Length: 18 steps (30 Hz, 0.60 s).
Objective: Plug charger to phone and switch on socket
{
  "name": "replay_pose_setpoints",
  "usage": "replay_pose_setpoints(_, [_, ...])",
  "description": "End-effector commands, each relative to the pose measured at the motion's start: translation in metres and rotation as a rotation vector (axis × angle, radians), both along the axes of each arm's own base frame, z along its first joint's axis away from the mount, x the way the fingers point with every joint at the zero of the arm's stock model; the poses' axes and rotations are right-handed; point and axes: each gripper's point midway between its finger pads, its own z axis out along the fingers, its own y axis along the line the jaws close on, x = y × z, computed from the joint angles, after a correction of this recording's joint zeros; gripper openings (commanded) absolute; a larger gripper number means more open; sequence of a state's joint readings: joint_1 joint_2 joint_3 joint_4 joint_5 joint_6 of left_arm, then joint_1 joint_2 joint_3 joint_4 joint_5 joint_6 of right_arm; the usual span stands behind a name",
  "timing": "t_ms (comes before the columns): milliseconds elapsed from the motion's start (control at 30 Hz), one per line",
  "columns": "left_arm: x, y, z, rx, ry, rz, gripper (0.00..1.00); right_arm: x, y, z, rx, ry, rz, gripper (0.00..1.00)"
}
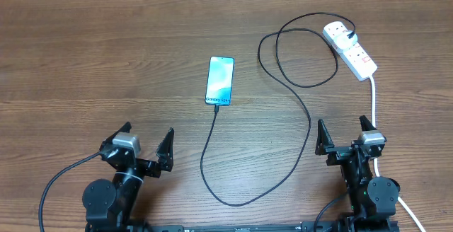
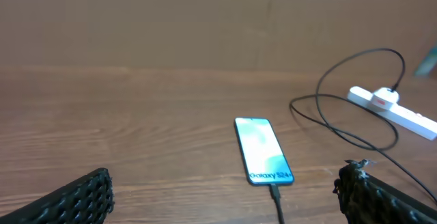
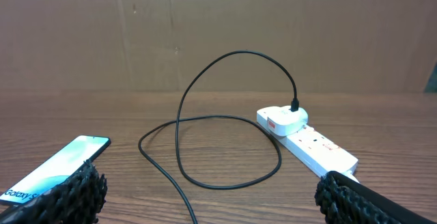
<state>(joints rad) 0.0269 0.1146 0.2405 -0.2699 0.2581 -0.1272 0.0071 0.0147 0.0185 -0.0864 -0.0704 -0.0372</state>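
The phone point(image 1: 220, 80) lies flat mid-table, its light blue screen lit with "Galaxy S24+"; it also shows in the left wrist view point(image 2: 263, 150) and the right wrist view point(image 3: 54, 167). The black charger cable point(image 1: 306, 129) has its tip in the phone's near end, loops across the table, and its white plug head point(image 1: 338, 31) sits in the white socket strip point(image 1: 352, 49), also in the right wrist view point(image 3: 307, 139). My left gripper point(image 1: 144, 146) is open and empty near the front left. My right gripper point(image 1: 345, 134) is open and empty near the front right.
The strip's white cord point(image 1: 373, 103) runs down the right side past my right arm. The wooden table point(image 1: 85, 62) ends at a brown board wall point(image 3: 218, 26) at the back.
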Motion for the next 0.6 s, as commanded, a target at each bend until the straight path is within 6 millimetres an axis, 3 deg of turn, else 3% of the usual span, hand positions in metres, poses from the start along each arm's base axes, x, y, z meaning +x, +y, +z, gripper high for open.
replay_pose_setpoints(0, [0.0,0.013,0.004,-0.006,-0.033,0.076,1.0,0.0,-0.002,-0.001,0.007,-0.007,-0.011,1.0])
replay_pose_setpoints(167, [-0.002,0.02,0.005,-0.023,-0.052,0.118,1.0,0.0,-0.002,-0.001,0.007,-0.006,-0.011,1.0])
replay_pose_setpoints(567, [0.011,0.021,-0.015,-0.103,-0.119,0.126,1.0,0.0,-0.002,-0.001,0.007,-0.006,-0.011,1.0])
